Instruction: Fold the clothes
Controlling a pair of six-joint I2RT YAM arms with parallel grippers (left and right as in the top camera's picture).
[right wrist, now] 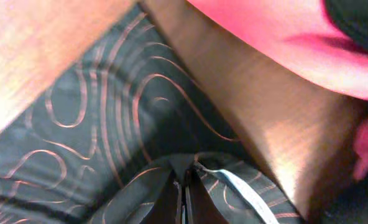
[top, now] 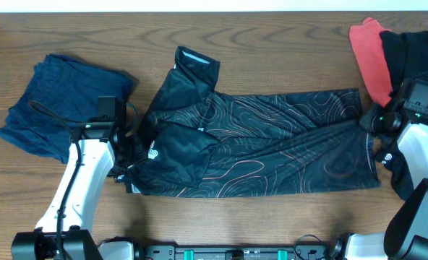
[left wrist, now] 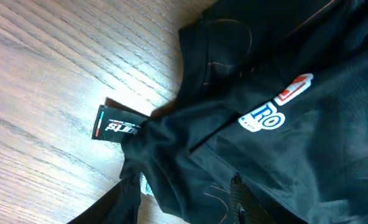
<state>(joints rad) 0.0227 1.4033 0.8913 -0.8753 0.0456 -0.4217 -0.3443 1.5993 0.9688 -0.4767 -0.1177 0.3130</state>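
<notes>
Black jersey [top: 286, 144], orange contour lines; navy garment [top: 48, 101]; red garment [top: 369, 54]; woodgrain table [top: 272, 43].

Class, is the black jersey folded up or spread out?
Partly folded: the black jersey has one end doubled over, the rest spread.

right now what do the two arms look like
Both arms have white links between black joints. The left arm has a black cable looping by its wrist; the right arm has a black lower link. Each wrist shows a small green light.

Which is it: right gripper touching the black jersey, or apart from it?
Touching. The right wrist view shows the right gripper pinched shut on a gathered fold of the black jersey, with the cloth drawn up into it.
</notes>
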